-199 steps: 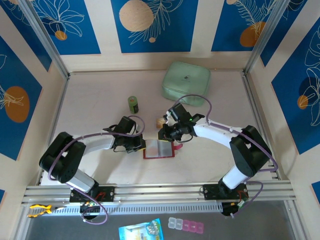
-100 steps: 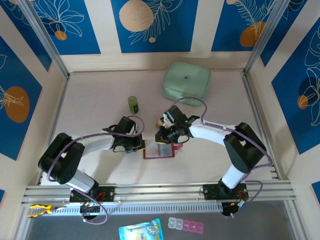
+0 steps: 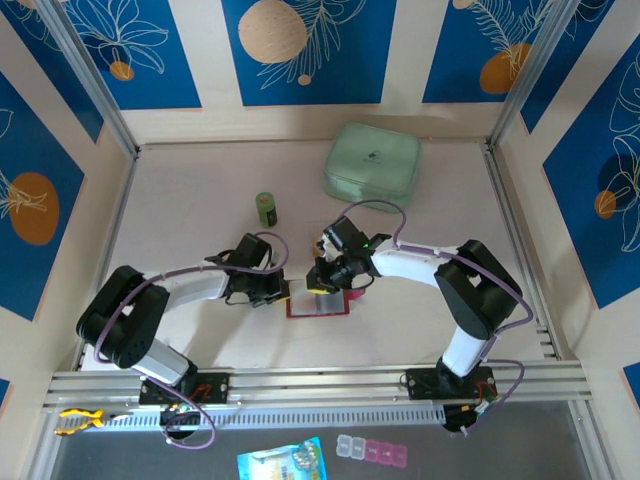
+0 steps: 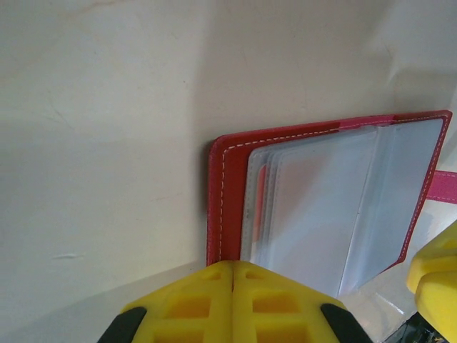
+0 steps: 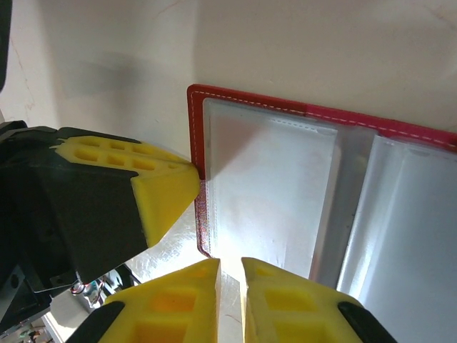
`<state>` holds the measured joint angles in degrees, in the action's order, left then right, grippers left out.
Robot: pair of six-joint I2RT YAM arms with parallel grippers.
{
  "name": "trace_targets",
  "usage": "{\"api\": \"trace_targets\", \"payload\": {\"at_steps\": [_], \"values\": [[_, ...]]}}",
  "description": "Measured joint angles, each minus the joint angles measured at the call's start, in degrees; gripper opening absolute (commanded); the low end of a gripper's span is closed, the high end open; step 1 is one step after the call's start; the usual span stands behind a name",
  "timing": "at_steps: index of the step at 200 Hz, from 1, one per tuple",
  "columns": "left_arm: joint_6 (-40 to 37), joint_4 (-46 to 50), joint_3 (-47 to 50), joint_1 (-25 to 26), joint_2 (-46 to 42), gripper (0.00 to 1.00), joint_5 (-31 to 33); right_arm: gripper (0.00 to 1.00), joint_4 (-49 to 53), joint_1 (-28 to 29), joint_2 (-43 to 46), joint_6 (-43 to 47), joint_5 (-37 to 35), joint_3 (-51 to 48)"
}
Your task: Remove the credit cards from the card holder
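Pretty bright setup: pale beige tabletop (image 3: 200, 180), cream walls with blue leaf-print panels (image 3: 340, 80) across the top, and silver metal posts (image 3: 92, 85) in the upper corners.

Red card holder lying open, face up, on the table.

The card holder (image 3: 318, 301) is resting flat on the pale table (image 3: 200, 190), between its middle and near edge. Its red cover with white stitching is framing cloudy clear pockets (image 4: 321, 207) that are fanning over one another. A pink snap strap (image 4: 444, 187) is sticking out past one edge. An orange-red sliver of a credit card (image 4: 260, 191) is showing behind the sleeves, tucked inside; the number of cards cannot be told.
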<state>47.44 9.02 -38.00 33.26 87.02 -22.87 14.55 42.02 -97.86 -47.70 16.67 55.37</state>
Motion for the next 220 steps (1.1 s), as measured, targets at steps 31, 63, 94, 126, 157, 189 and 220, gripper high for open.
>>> {"api": "trace_targets", "payload": {"at_steps": [31,63,94,126,157,189,220], "values": [[0.0,0.1,0.0,0.0,0.1,0.00,0.0,0.21,-0.2,0.0,-0.6,-0.4,0.3,0.1],[0.0,0.5,0.0,0.0,0.3,0.00,0.4,0.27,-0.4,0.5,-2.2,-0.8,1.0,0.3],[-0.1,0.5,0.0,0.0,0.7,0.00,0.5,0.29,-0.7,1.0,-3.5,-0.8,1.8,0.8],[-0.7,0.5,0.0,0.0,0.9,0.00,0.5,0.29,-1.4,1.1,-4.5,-0.8,2.4,1.0],[-1.1,0.5,0.0,0.0,1.0,0.00,0.5,0.29,-1.3,1.2,-5.6,-0.8,2.4,1.9],[-1.3,0.4,0.0,0.0,1.1,0.00,0.5,0.29,-0.1,1.2,-6.1,-0.1,1.2,2.9],[-1.5,0.4,0.0,0.0,1.2,0.00,0.5,0.29,1.7,1.1,-6.2,0.9,0.0,3.1]]}}
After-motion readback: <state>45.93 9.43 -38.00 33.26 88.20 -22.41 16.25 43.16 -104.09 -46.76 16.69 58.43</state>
